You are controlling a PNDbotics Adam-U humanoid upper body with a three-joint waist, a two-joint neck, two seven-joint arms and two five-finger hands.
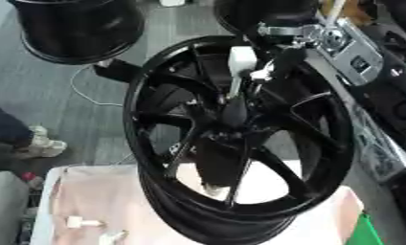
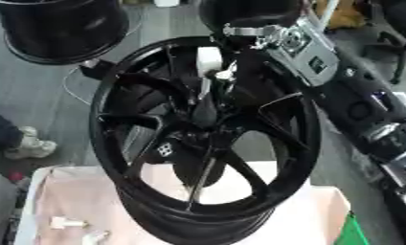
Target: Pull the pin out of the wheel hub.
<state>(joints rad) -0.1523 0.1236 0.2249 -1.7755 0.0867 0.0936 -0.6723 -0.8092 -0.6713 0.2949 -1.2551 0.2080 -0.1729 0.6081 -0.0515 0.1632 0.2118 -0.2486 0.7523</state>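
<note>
Wheel hub (image 1: 240,139) is shown lying flat on the desk (image 1: 97,201); the white pin (image 1: 242,60) is pinched by the right hand (image 2: 240,62). No legible writing is seen.

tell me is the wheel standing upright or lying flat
Lying flat: the wheel lies face up on the table, spokes facing the camera.

- Right arm (image 2: 357,103): mostly black housings, running in from the right side.
- Silver-grey plate (image 2: 311,50) along the forearm, carrying a small dark marking, unreadable.
- Round silver joint (image 2: 286,36) with a metal clamp ring near the wrist.
- Further silver joint band (image 2: 399,136) lower on the arm.
- Right hand (image 1: 265,62): black, with white parts showing.
</note>
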